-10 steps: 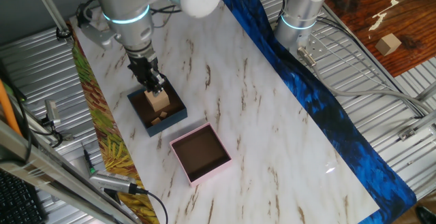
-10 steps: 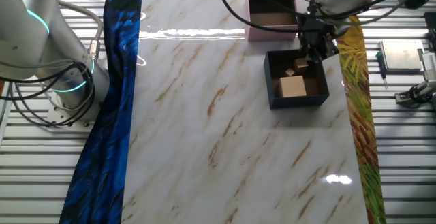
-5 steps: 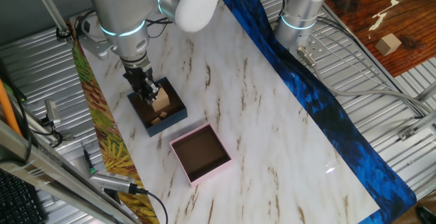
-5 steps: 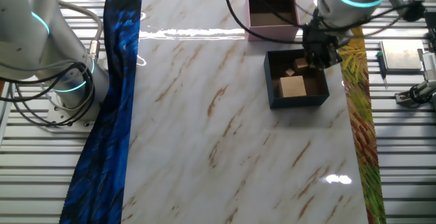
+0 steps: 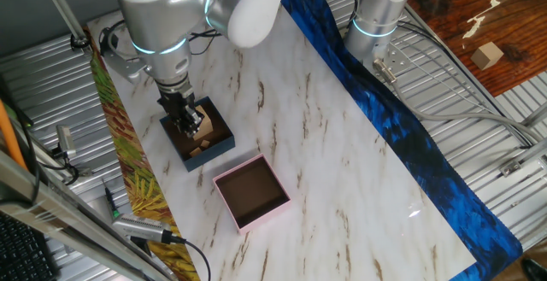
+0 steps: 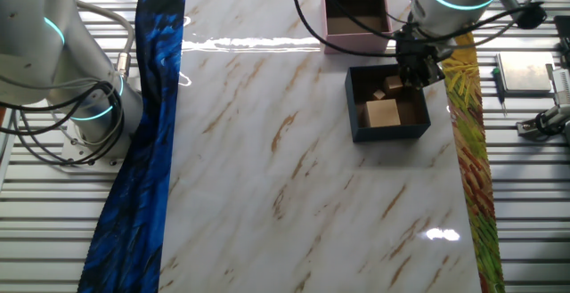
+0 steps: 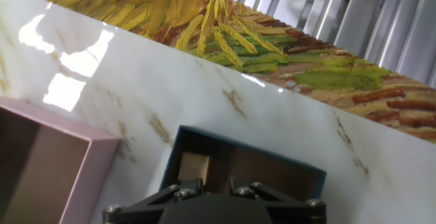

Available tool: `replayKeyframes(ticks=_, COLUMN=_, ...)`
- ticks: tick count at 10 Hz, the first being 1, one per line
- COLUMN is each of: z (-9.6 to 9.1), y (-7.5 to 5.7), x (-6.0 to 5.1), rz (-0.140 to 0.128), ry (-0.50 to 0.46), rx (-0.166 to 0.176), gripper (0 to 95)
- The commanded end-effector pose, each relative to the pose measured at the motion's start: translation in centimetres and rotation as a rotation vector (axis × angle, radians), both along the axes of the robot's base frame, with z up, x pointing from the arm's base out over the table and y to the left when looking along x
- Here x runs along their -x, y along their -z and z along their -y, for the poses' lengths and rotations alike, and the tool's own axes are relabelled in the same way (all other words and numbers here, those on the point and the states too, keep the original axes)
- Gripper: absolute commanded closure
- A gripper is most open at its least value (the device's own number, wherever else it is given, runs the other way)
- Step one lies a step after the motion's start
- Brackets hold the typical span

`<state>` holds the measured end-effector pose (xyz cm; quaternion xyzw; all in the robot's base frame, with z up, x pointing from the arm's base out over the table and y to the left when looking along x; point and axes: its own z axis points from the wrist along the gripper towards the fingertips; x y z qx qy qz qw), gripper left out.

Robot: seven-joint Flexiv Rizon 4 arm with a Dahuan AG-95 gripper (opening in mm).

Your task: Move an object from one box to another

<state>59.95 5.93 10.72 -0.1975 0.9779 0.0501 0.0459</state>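
The dark navy box (image 5: 198,137) sits near the table's left edge with wooden blocks inside. A large block (image 6: 383,113) and smaller pieces (image 6: 378,93) lie on its brown floor. My gripper (image 5: 185,122) hangs low over the box's far corner, next to a block (image 5: 203,124). The other fixed view shows my gripper (image 6: 417,68) above the box's right rim. In the hand view my gripper (image 7: 216,183) looks into the navy box (image 7: 240,139) at a block (image 7: 194,167). Its jaws stand slightly apart with nothing between them. The pink box (image 5: 250,193) stands beside the navy one and holds nothing.
A yellow-green patterned cloth (image 5: 120,144) borders the table by the navy box, and a blue cloth (image 5: 402,136) runs along the opposite side. A second robot arm's base (image 5: 376,16) stands beyond the blue cloth. Metal grating surrounds the table.
My gripper has shifted a little toward the navy box's left side and dropped lower. The blocks and both boxes have not moved.
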Motion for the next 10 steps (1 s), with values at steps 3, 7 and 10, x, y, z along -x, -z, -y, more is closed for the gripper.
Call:
replayKeyframes(ticks=3, z=-0.1, y=1.2, x=-0.2, rz=0.012, ry=0.007, rx=0.003, gripper=76.0)
replayKeyframes(ticks=7, z=-0.1, y=1.5, x=-0.3, rz=0.014, ry=0.009, rx=0.006, gripper=76.0)
replayKeyframes(ticks=10, z=-0.1, y=1.5, x=-0.3, rz=0.006, ry=0.015, rx=0.02, gripper=76.0)
